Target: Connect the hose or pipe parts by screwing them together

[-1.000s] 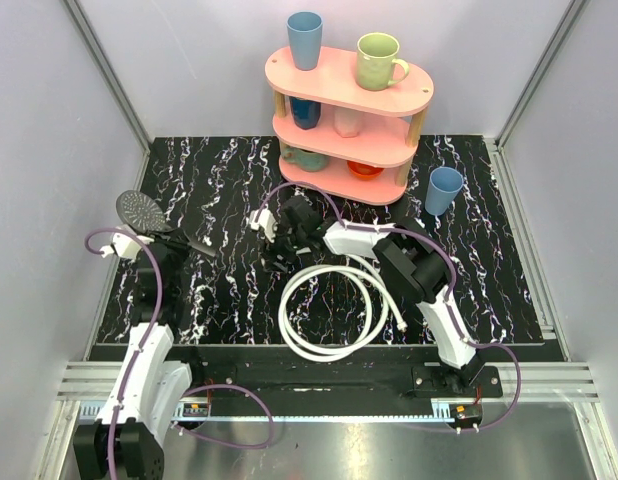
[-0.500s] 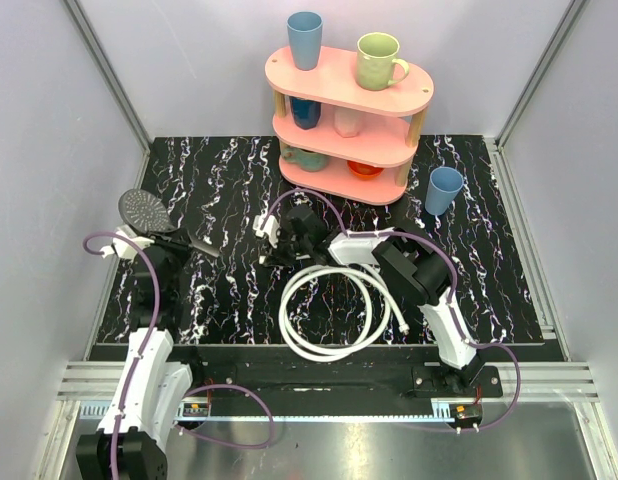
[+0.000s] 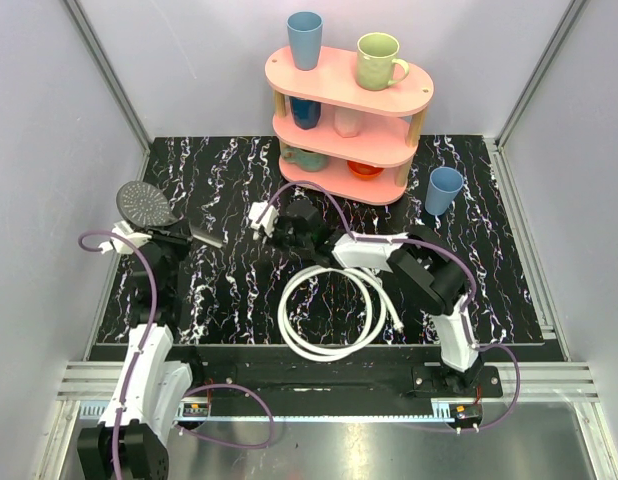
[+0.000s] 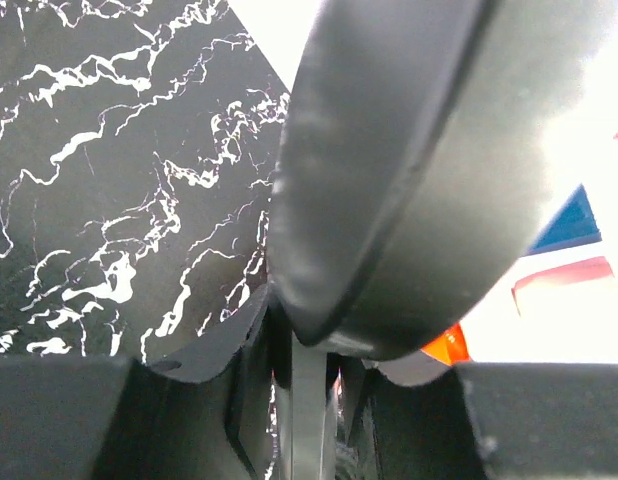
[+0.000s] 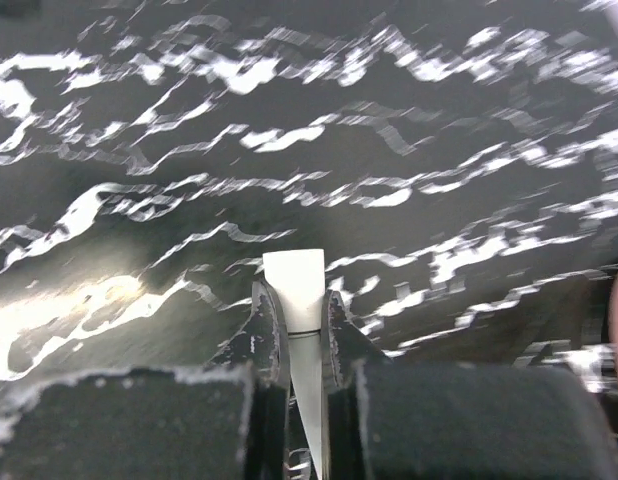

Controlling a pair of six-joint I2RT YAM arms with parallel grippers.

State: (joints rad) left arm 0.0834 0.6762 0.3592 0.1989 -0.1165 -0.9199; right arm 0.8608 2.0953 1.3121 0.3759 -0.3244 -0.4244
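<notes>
At far left, shower head (image 3: 144,205) runs crosswise, handle (image 3: 189,237) pointing right.

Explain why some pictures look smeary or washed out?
Top view: evenly lit, sharp. Left wrist view: the grey round shower head looms close and soft; the background at right is blown out white. Right wrist view: the black white-veined marble tabletop is smeared, with glare at left, while the white hose end is crisp.
</notes>
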